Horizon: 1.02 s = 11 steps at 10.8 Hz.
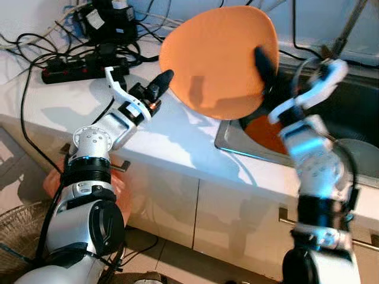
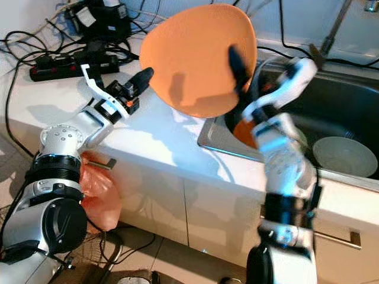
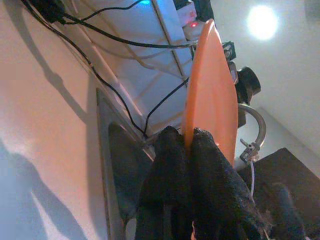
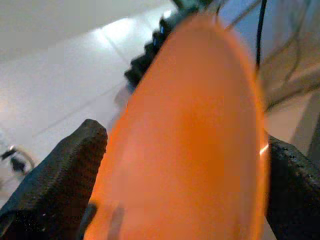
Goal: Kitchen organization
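1. Orange plate [image 1: 219, 59] held aloft over the white counter [image 1: 172, 136] and the near-left corner of the sink [image 1: 237, 145]; stood on edge, face toward the camera, long axis roughly level, slightly tilted.
2. Left gripper [image 1: 169, 76] pinched together on the plate's left rim.
3. Right gripper [image 1: 265, 66] open around the plate's right rim, one finger across the face.
4. Second orange dish [image 1: 263, 133] lying in the sink.
5. Power strip [image 1: 83, 68] and cables at the counter's rear.

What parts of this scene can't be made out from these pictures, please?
- Second orange item in the sink: head views, mostly hidden behind the right gripper and the orange plate.
- Tap: cut off by the top edge.
- Plate face: right wrist view, blurred.
- Pale dish: contents too small to tell.
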Tool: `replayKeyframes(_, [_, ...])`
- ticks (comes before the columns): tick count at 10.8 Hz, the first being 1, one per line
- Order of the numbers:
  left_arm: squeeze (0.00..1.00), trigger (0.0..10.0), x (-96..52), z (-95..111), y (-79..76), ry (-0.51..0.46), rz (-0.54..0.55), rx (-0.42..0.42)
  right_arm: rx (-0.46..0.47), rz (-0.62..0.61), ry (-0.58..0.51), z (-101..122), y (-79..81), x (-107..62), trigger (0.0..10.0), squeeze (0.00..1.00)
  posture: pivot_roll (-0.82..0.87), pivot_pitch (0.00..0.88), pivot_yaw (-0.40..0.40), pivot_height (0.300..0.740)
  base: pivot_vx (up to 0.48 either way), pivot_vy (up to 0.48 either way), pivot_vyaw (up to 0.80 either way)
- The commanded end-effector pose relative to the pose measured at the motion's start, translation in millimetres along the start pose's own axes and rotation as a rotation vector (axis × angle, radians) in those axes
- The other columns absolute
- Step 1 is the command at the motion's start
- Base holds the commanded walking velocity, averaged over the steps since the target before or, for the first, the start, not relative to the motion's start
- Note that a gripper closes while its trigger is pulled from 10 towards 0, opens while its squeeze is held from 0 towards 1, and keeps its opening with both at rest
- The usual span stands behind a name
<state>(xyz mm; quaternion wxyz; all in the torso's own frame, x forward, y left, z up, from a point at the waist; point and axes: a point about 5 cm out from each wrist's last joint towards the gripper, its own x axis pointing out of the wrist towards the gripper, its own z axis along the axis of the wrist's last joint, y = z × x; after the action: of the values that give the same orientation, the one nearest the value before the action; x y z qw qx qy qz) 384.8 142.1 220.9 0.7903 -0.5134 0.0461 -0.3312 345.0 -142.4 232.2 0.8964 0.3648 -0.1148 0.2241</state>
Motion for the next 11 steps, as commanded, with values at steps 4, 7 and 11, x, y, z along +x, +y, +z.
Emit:
replayKeyframes(4, [0.0, 0.0, 0.3, 3, -16.2, -0.006, -0.114, 0.0, 0.032, 0.022, 0.032, -4, 4.2, -1.8, 0.0, 0.0, 0.09, 0.047, 0.033, 0.74, 0.0, 0.0, 0.0])
replayKeyframes(7, [0.0, 0.0, -0.7, -1, -20.2, 0.012, -0.148, -0.007, 0.066, 0.052, 0.022, -3, 9.0, 0.4, 0.0, 0.0, 0.09, 0.048, 0.03, 0.74, 0.0, 0.0, 0.0])
replayKeyframes(11, [0.0, 0.0, -2.8, -3, -22.3, 0.019, -0.163, -0.005, 0.118, 0.024, 0.059, -9, 7.6, 2.4, 0.0, 0.0, 0.09, 0.052, 0.023, 0.74, 0.0, 0.0, 0.0])
